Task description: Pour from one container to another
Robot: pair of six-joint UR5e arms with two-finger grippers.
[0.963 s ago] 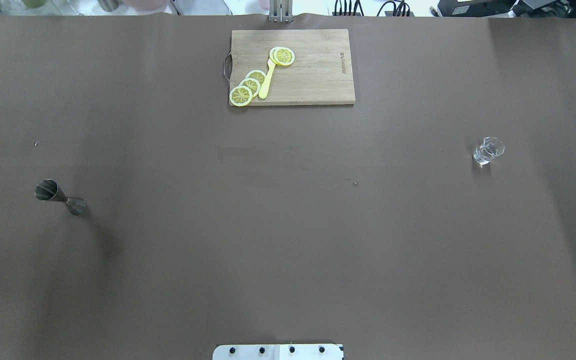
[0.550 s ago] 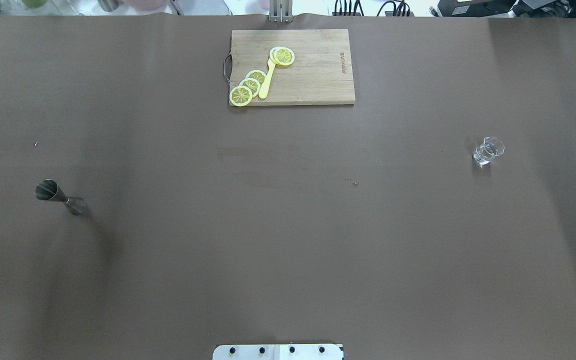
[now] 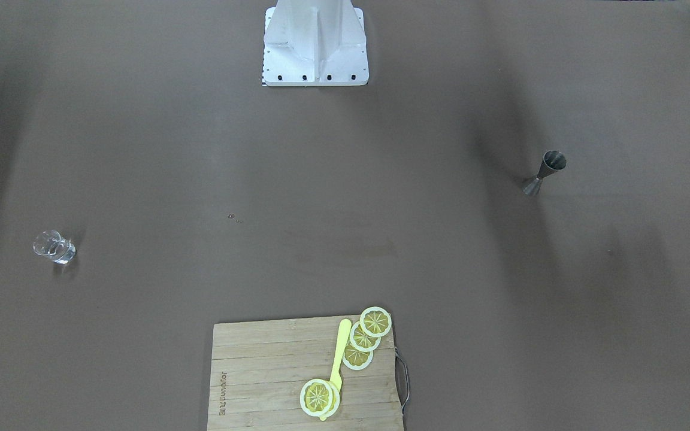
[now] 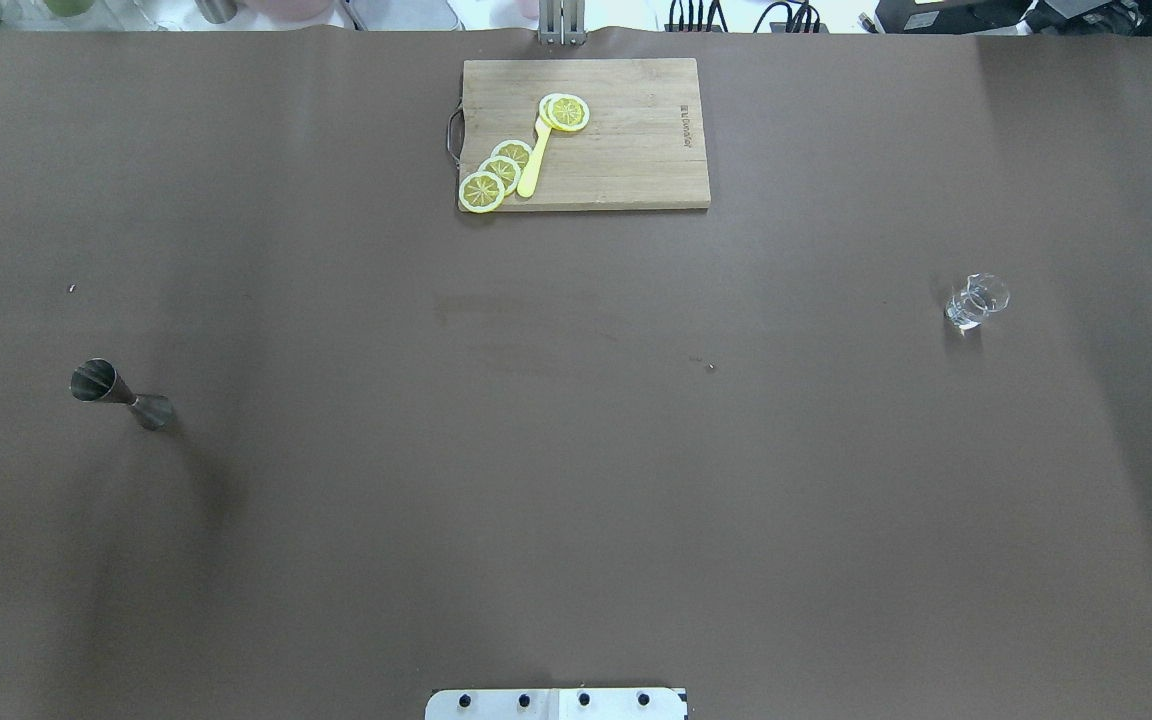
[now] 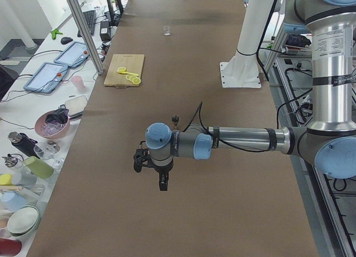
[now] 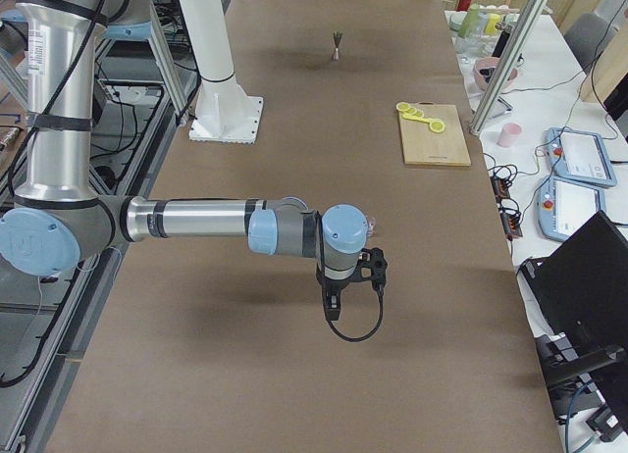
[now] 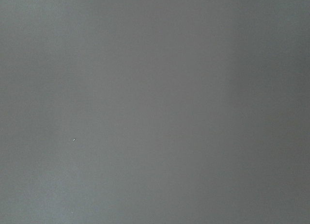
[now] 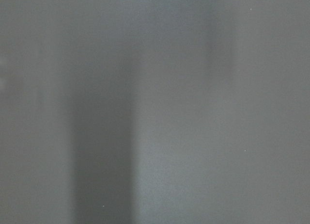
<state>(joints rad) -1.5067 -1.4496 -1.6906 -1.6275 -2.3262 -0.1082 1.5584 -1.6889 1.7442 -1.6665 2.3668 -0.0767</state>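
Brown covering is spread over the whole table (image 4: pixel 576 450). On the robot's left side, a metal measuring cup (image 4: pixel 121 395) is seen standing upright on its narrow end, well apart from everything else. Near it, in the left side view, the left gripper (image 5: pixel 163 183) is held above the table, pointing down, with nothing touched; whether its fingers are parted or closed cannot be told from that view.

At the middle of the far edge a wooden cutting board (image 4: pixel 626 150) is laid flat, a metal handle at its left end. Three overlapping lemon slices (image 4: pixel 498 172) are set by that handle, a yellow plastic knife (image 4: pixel 533 165) is laid just beside them, and two more overlapping slices are rested on the knife's far end.

On the robot's right side a small clear glass (image 4: pixel 976 302) is stood alone on the covering. In the right side view the right gripper (image 6: pixel 332 306) is hung above the table, pointing down, and its grip cannot be told either.

Only blurred grey surface is shown by both wrist cameras.
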